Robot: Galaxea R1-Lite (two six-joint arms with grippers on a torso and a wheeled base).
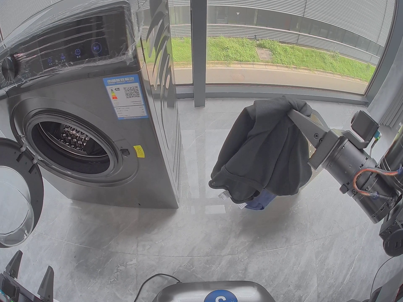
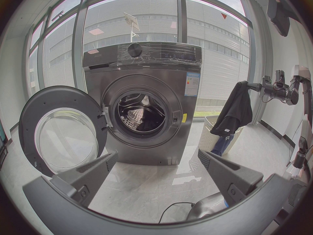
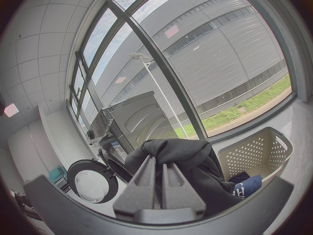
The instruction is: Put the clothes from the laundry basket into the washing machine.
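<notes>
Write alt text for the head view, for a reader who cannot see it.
The right gripper, jaws shut, holds a dark grey garment up above the floor, with a blue garment showing beneath its hem. To the left stands the washing machine, its round door swung open. The left gripper sits low at the near left, jaws open.

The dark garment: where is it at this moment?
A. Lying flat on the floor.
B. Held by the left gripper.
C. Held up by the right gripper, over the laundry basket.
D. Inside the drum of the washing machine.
C: the right gripper is shut on the dark garment, which hangs from it over the laundry basket, off the floor.
</notes>
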